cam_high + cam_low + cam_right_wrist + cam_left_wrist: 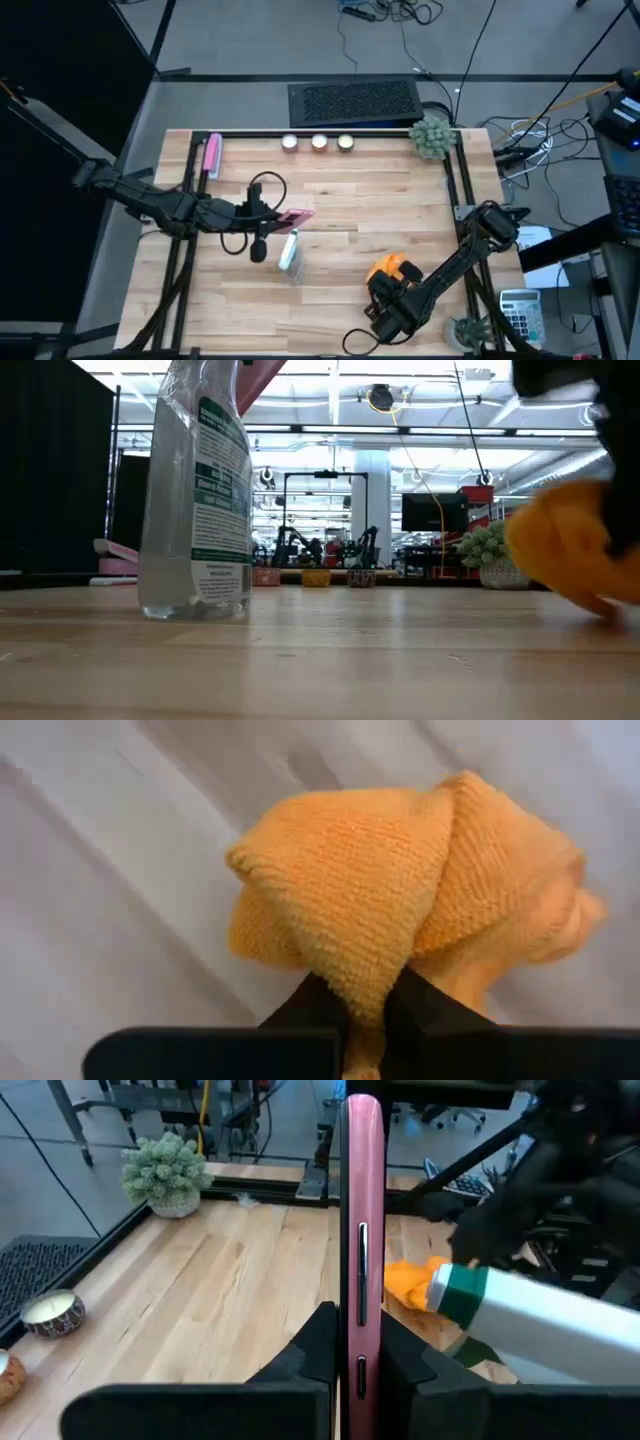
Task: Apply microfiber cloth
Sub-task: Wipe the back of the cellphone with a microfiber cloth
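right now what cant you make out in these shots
- Phone screen: left wrist view shows only its pink edge, clamped in the left gripper.
- Microfiber cloth: bunched in the right gripper; low view blurs it at the frame edge.
- Spray bottle top: cut off in low view.

Bright orange microfiber cloth, centre of the right wrist view: soft, looped, matt knit. Pale wooden table: planked, smooth, satin finish. Clear plastic spray bottle, left of the low view: glossy, with a paper label. Pink-edged smartphone: smooth, glossy rim.
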